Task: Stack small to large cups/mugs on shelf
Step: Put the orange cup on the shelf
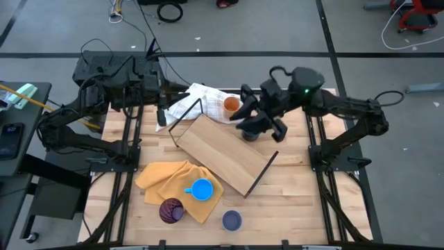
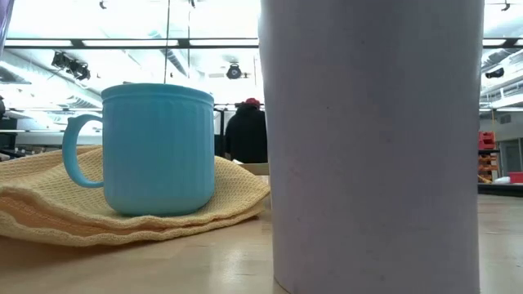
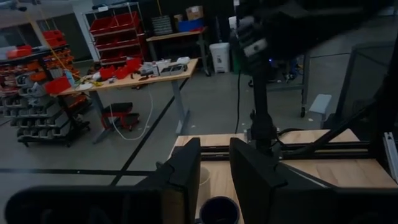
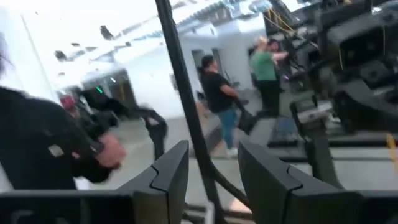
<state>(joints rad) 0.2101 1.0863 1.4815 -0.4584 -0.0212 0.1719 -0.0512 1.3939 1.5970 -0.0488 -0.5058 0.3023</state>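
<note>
Currently right tool (image 1: 258,126) sits over the dark navy mug (image 1: 250,135) just beside the shelf's (image 1: 222,153) far edge, fingers apart. Left tool (image 1: 162,114) waits by the white checked cloth (image 1: 191,101), fingers apart. Orange cup (image 1: 231,105) lies near. Bright blue mug (image 1: 201,189) rests on yellow cloth (image 1: 166,177).

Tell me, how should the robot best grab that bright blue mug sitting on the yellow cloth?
Probably by the rim, from straight above. The bright blue mug stands upright and open-topped on the yellow cloth, so one finger could slip inside and one outside its wall. Its handle sticks out sideways, so gripping on a side away from it seems wise. The dark purple cup sits close by, which makes a sideways approach more cramped.
</note>
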